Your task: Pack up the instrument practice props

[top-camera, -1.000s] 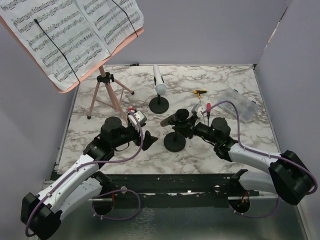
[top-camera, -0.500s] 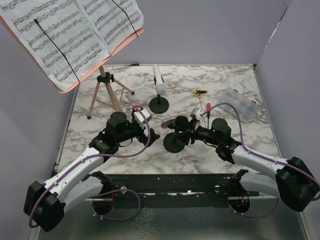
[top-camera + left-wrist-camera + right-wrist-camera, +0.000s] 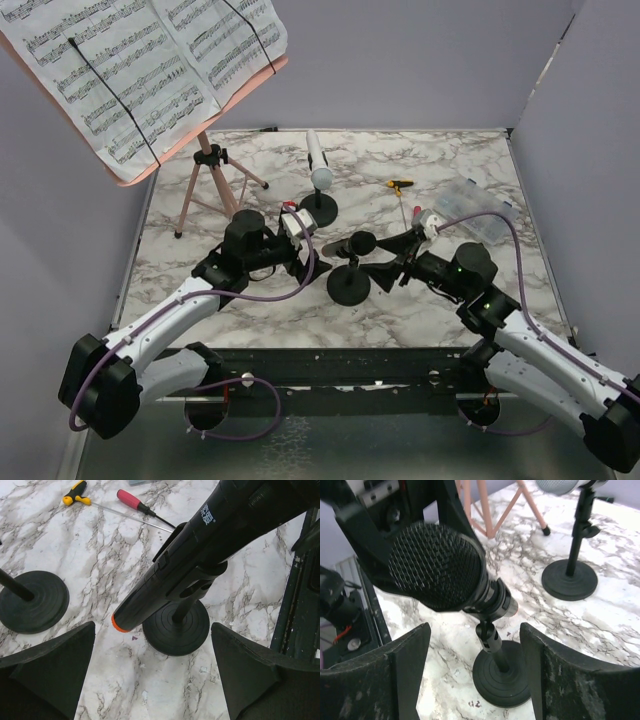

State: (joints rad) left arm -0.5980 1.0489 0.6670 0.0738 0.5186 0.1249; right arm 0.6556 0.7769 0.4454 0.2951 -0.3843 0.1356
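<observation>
The black microphone (image 3: 350, 243) lies tilted in the clip of its black round-based holder (image 3: 350, 286) at mid-table. My left gripper (image 3: 306, 264) stands open just left of it, nothing between its fingers; its view shows the microphone's body (image 3: 200, 545) and orange tail end above the holder base (image 3: 176, 627). My right gripper (image 3: 386, 262) is open on the right, its fingers (image 3: 560, 675) standing close to the microphone's head without touching. Behind, the white microphone (image 3: 319, 165) sits on the second holder (image 3: 318, 210). The pink music rest (image 3: 205, 180) carries white sheet-music pages (image 3: 140, 70).
A red-handled screwdriver (image 3: 413, 213) and a yellow-handled tool (image 3: 400, 184) lie behind the right gripper. The clear compartment box (image 3: 480, 207) sits at the right. Grey walls close in three sides, and a black rail (image 3: 330, 365) runs along the near edge.
My right gripper has opened, let go of the black microphone and drawn back to the right. The left gripper has moved forward and right, closer to the microphone's tail end.
</observation>
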